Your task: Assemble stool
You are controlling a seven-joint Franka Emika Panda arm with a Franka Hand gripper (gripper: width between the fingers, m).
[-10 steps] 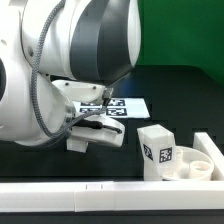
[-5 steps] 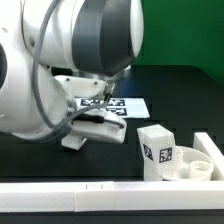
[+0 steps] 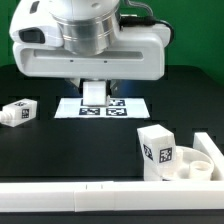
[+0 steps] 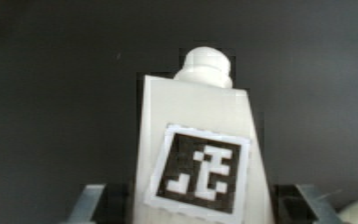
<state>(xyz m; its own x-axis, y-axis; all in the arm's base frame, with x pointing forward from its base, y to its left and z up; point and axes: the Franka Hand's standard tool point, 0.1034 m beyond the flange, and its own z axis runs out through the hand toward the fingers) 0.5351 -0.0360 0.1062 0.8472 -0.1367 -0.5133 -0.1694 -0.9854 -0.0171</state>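
Observation:
My gripper [image 3: 93,96] hangs at the back centre over the marker board [image 3: 125,108], shut on a white stool leg [image 3: 94,91]. In the wrist view the leg [image 4: 201,120] fills the middle between the two fingers [image 4: 98,204]; it shows a square tag and a rounded peg at its far end. The gripper [image 4: 208,206] holds it at its near end. The round seat [image 3: 196,168] lies at the front of the exterior view's right. A second leg [image 3: 155,147] stands upright at the seat's edge. A third leg [image 3: 17,112] lies on the table at the exterior view's left.
A long white L-shaped rail [image 3: 80,198] runs along the front edge and turns up along the exterior view's right side [image 3: 207,143], with the seat in its corner. The table is black. A green wall stands behind.
The arm has swung from low at the exterior view's left to upright at the back centre, and the gripper has closed on the leg. The leg lying at the left has come into view.

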